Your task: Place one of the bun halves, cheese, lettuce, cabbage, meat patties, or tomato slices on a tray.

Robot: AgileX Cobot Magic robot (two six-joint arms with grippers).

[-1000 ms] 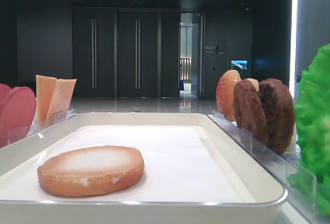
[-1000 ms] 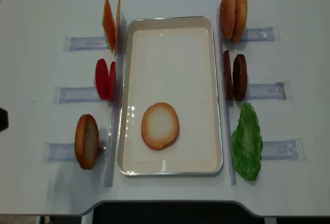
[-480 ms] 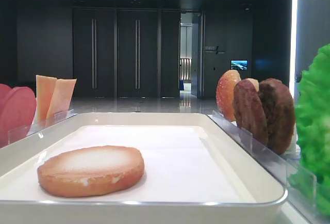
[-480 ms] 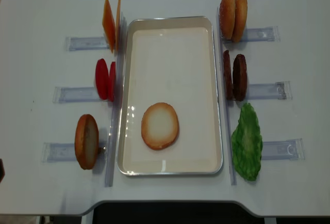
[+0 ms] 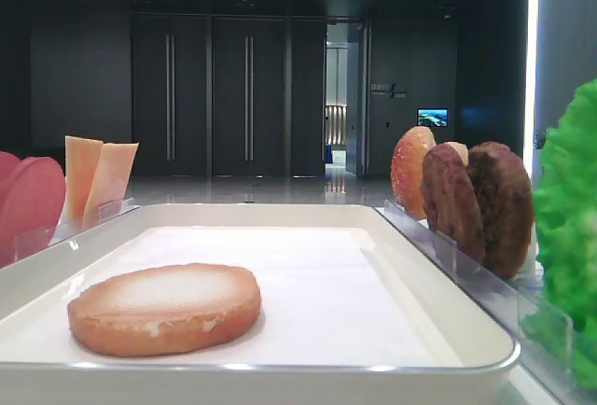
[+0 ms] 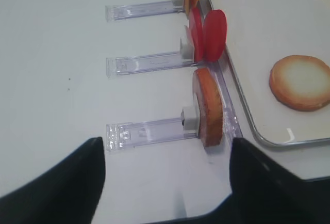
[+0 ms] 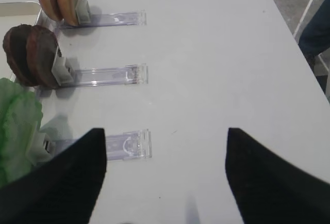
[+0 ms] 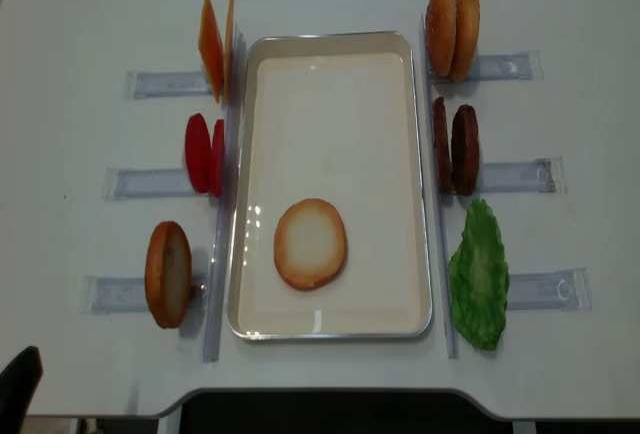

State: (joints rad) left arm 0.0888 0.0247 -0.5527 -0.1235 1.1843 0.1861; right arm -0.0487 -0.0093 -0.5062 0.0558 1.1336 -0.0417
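Note:
One bun half [image 8: 311, 244] lies flat in the white tray [image 8: 330, 42], pale face up. Another bun half [image 6: 207, 106] stands on edge in its holder left of the tray. Cheese [image 8: 215, 44] and tomato slices [image 8: 203, 154] stand further back on that side. On the right are two more bun halves [image 8: 452, 32], the meat patties [image 8: 455, 149] and the lettuce [image 8: 478, 274]. No cabbage is in view. My left gripper [image 6: 166, 146] is open and empty over the table's front left edge. My right gripper [image 7: 165, 133] is open and empty, right of the lettuce.
Clear plastic holder strips [image 8: 160, 83] lie on both sides of the tray, one [image 7: 126, 145] just ahead of the right gripper. A dark tip of the left arm [image 8: 18, 389] shows at the front left corner. The table's right edge [image 7: 289, 33] is near.
In the overhead view the left arm's dark tip has slid down the left edge toward the front of the table. The food and tray have not moved.

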